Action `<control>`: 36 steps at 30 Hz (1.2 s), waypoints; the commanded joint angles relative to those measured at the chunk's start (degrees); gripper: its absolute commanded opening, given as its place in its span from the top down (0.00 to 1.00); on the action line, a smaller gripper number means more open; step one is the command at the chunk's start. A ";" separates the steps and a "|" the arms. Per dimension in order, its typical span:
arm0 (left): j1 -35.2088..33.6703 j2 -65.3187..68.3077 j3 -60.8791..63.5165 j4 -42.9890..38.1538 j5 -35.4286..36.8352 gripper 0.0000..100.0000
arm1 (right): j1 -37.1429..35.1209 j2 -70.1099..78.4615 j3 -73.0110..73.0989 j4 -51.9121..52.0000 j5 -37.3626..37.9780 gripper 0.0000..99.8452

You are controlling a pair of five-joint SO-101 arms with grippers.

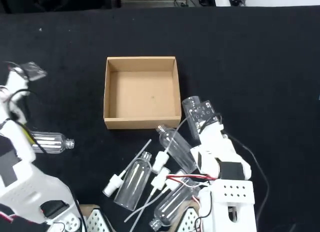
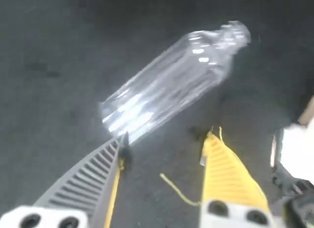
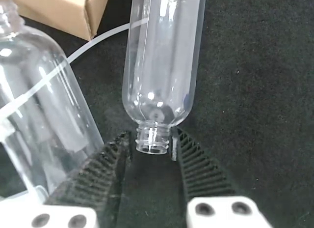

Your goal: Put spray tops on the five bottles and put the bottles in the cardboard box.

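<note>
Right wrist view: right gripper (image 3: 151,142) jaws clamped on the neck of a clear plastic bottle (image 3: 162,56), just right of the brown cardboard box (image 1: 142,123). Left gripper (image 2: 166,139) jaws apart; second clear bottle (image 2: 171,80) lies beyond its tips.

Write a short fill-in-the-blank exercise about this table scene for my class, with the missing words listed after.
1. The number of bottles inside the cardboard box is ___.
2. The right gripper grips the held bottle by its ___.
3. The left gripper is ___, not shut, with a loose bottle lying ahead of it.

Missing words: zero; neck; open.
</note>
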 commanded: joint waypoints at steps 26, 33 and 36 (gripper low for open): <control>-1.01 -15.56 42.07 -44.92 -16.00 0.70 | -0.88 -0.92 0.31 -1.32 0.44 0.88; -0.92 -15.03 42.24 -44.48 -3.87 0.70 | -0.88 -0.92 0.31 -1.32 0.44 0.88; -1.27 -15.21 42.68 -40.97 -3.78 0.74 | -0.88 -0.92 0.31 -1.32 0.35 0.88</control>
